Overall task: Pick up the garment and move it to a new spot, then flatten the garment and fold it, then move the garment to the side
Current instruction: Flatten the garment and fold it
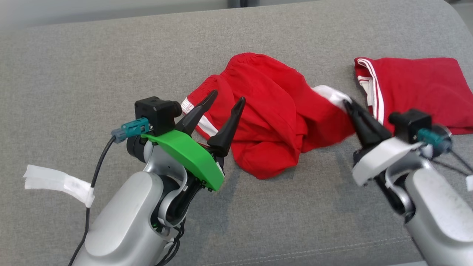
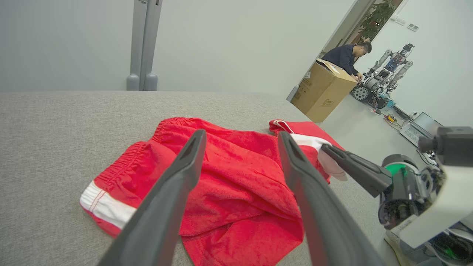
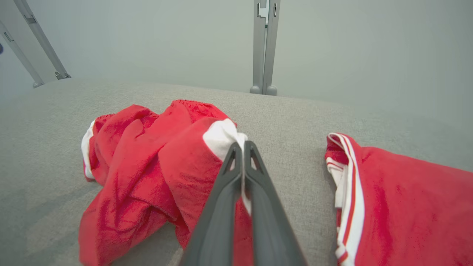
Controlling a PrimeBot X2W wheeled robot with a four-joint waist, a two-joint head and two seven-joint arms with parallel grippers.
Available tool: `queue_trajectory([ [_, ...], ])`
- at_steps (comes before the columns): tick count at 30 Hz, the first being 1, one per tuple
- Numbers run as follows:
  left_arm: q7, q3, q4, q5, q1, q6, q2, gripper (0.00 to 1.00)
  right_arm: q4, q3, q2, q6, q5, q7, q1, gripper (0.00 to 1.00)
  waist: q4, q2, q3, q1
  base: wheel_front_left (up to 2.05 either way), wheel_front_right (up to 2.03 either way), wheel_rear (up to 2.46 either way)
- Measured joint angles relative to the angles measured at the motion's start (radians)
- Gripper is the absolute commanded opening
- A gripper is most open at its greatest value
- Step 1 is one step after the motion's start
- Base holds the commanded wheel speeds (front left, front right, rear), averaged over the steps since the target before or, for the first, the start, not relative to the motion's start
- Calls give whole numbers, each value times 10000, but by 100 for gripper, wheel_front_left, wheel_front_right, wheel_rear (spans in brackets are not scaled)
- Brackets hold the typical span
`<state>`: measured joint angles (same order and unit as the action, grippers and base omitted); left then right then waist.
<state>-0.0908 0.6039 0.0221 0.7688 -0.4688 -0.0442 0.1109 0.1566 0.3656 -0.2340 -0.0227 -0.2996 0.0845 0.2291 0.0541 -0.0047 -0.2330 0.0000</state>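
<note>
Head view: two red garments are counted on the grey worktop [image 1: 92, 66], a crumpled garment [image 1: 273, 111] at the middle and a folded garment [image 1: 417, 85] apart at the right. The crumpled one's white-trimmed corner is pinched by the clenched right pincer [image 1: 349, 105], presumably for lifting. The left pincer [image 1: 228, 96] is held released over its left part, likely readied for a second hold.

Left wrist view: two spread fingers are seen above red cloth, with one person [image 2: 345, 57] and one cardboard box [image 2: 321, 92] far off.

Right wrist view: the white hem is nipped between two closed fingers.

Robotics lab: another robot [image 2: 388, 72], cardboard box [image 2: 323, 92], laptop [image 2: 423, 127] on the floor [image 2: 354, 125]
</note>
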Motion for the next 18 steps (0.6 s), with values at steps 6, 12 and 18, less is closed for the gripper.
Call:
queue_trajectory([
  [6,56,13,96,171,24,48,-75,100,-257,-301,-1200,-500,190,-1287,1662,0,-121,0,344,0,0,0,0],
  [12,146,42,291,270,191,90,-253,100,-188,-244,-1850,-784,219,-2652,3240,0,-423,0,668,0,0,0,0],
  [18,318,44,362,378,237,90,-313,100,109,221,-2119,-913,652,-3639,4911,0,-877,0,951,0,0,0,0],
])
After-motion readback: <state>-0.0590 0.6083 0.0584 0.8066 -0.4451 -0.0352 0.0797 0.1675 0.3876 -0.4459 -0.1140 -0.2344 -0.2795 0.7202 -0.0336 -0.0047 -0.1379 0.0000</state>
